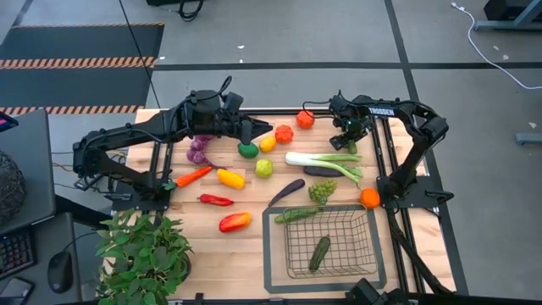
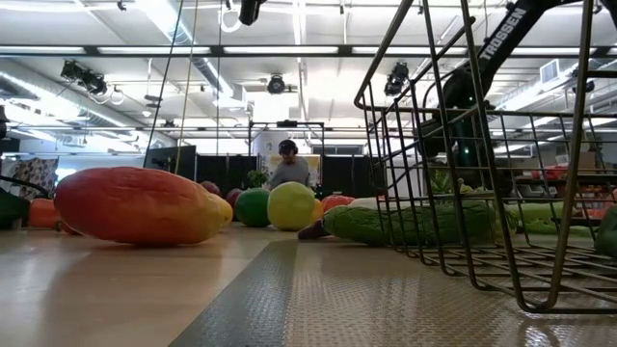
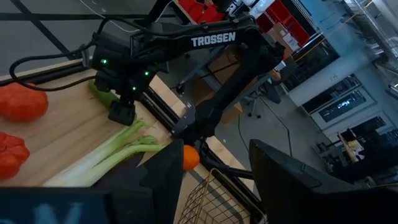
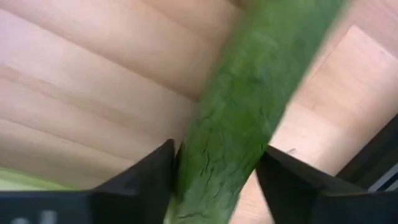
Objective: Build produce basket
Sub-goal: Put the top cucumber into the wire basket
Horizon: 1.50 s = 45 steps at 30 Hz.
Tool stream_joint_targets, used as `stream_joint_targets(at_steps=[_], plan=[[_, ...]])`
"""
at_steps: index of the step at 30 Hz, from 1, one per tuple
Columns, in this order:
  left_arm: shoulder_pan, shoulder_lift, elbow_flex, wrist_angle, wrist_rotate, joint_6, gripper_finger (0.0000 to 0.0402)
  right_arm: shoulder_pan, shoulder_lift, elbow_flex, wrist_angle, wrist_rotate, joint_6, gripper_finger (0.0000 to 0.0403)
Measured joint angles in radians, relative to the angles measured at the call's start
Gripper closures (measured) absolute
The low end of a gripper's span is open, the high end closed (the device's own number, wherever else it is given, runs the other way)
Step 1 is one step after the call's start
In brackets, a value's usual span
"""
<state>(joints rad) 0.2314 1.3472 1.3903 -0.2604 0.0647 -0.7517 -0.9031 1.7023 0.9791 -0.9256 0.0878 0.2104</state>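
Here the right tool point(image 4: 214, 180) grasps a green cucumber point(image 4: 249, 106) lengthwise between its fingers. The basket point(image 1: 326, 246) lies well toward the tabletop's near edge; the left tool point(image 1: 251, 129) hangs released.

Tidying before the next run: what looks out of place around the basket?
One cucumber lies askew behind the basket's far-left corner, on the mat instead of inside; another cucumber sits properly in the basket. The right gripper grips a third cucumber at the table's far side.
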Motion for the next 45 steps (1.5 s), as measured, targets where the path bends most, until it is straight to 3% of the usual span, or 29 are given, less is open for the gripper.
stream_joint_targets(at_steps=[4, 6, 14, 23, 31, 38, 45], plan=[[0.000, 0.000, 0.000, 0.000, 0.000, 0.001, 0.0214, 0.001, 0.000, 0.000, -0.009, -0.008, -0.001, 0.0258], [0.000, 0.000, 0.000, 0.000, 0.000, 0.002, 0.0214, 0.004, -0.001, 0.000, -0.022, -0.008, -0.007, 0.0273], [0.000, 0.000, 0.000, -0.023, 0.000, 0.003, 0.0214, 0.014, -0.085, 0.000, -0.096, -0.013, -0.023, 0.0270], [-0.006, 0.000, 0.000, -0.123, 0.001, 0.001, 0.0214, 0.117, -0.365, 0.001, -0.229, -0.191, 0.089, 0.0266], [-0.011, 0.000, 0.000, -0.119, 0.055, 0.013, 0.0216, 0.344, -0.605, 0.001, -0.171, -0.426, 0.336, 0.0266], [-0.035, 0.000, 0.000, -0.120, 0.108, 0.015, 0.0219, 0.657, -0.723, 0.001, 0.013, -0.456, 0.513, 0.0266], [-0.053, 0.000, 0.000, -0.154, 0.148, 0.055, 0.0221, 0.948, -0.714, 0.001, 0.071, -0.448, 0.627, 0.0266]])
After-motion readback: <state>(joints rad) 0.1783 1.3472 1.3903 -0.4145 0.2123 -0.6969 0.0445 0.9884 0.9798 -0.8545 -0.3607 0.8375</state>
